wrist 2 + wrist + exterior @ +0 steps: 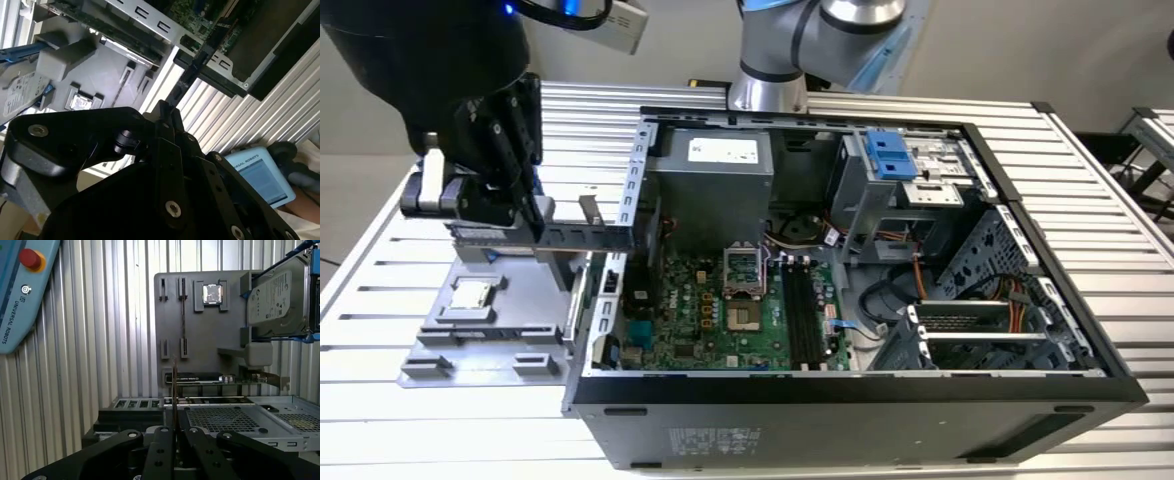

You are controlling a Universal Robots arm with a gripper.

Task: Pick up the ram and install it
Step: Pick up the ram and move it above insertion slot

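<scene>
My gripper hangs over the grey parts tray on the exterior view's left, just outside the open computer case. It is shut on the ram, a long thin dark stick that reaches toward the case wall. The first wrist view has the ram edge-on, rising from between the closed fingers. In the second wrist view the ram extends past the gripper toward the case edge. The black memory slots lie on the green motherboard inside the case.
The tray carries a square processor chip and a silver hard drive in a blue bracket. A blue teach pendant is held by a person at the edge of the ribbed metal table. The case holds a power supply, cables and drive cages.
</scene>
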